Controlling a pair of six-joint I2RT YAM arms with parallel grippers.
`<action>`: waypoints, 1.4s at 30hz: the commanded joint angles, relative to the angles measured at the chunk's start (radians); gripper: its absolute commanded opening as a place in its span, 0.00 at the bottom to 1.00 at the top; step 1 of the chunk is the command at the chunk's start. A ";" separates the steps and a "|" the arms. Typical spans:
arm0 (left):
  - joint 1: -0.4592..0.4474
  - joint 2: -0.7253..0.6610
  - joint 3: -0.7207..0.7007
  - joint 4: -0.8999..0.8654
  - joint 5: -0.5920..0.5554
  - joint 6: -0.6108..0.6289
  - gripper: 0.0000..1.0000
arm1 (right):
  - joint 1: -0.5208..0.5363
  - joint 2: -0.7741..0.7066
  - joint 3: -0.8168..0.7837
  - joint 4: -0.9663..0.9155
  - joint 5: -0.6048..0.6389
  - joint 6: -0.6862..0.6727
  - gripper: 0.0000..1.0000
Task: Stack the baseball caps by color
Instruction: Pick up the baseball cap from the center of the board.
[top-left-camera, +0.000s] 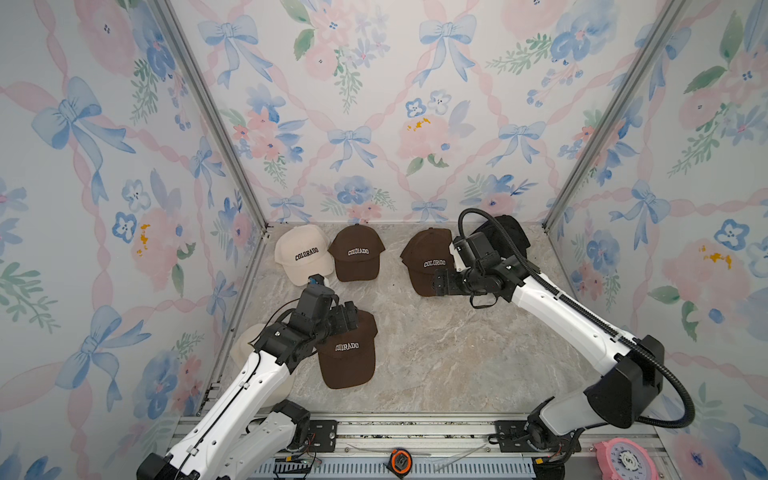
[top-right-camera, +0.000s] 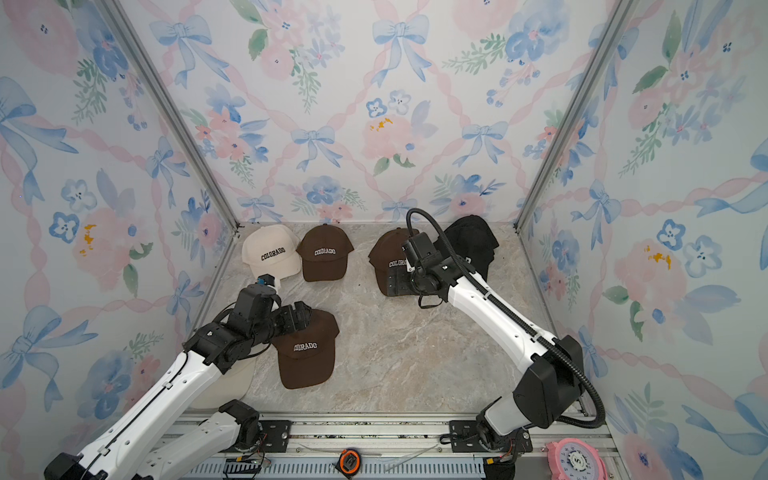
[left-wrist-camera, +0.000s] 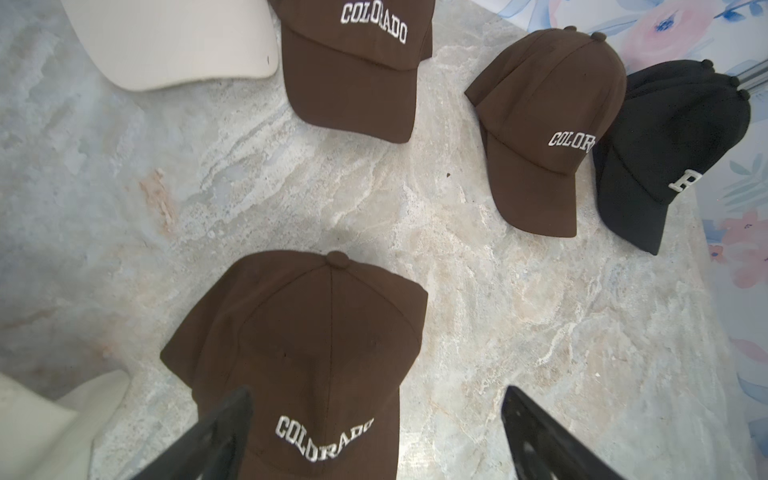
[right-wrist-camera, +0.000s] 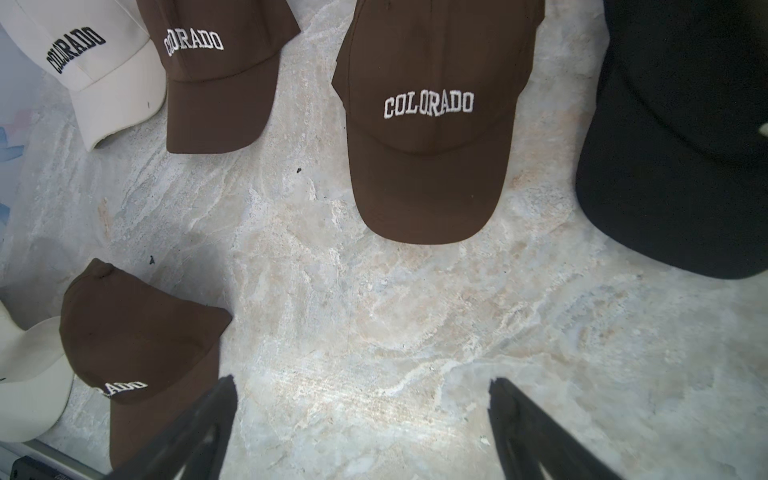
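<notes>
On the stone table, black caps sit piled far right, right beside a brown cap. A second brown cap and a cream cap lie far left. The left gripper, jaws spread and empty, hangs over the near brown cap. The right gripper is spread and empty too.

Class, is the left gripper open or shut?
Open: on the left gripper, the fingers stand wide apart in the left wrist view, clamping nothing.

You have 2 cream caps, 2 single brown caps, 1 brown stack showing 2 top buttons, and 1 black stack showing 3 top buttons.
</notes>
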 joint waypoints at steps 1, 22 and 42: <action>-0.027 -0.064 -0.073 -0.049 0.030 -0.096 0.94 | 0.017 -0.054 -0.048 -0.013 0.029 0.029 0.96; -0.186 0.103 -0.133 -0.076 -0.116 -0.165 0.92 | 0.036 -0.113 -0.086 -0.021 0.042 0.034 0.96; -0.099 0.381 0.020 -0.071 -0.148 -0.026 0.47 | -0.086 -0.031 -0.025 -0.026 -0.029 -0.004 0.96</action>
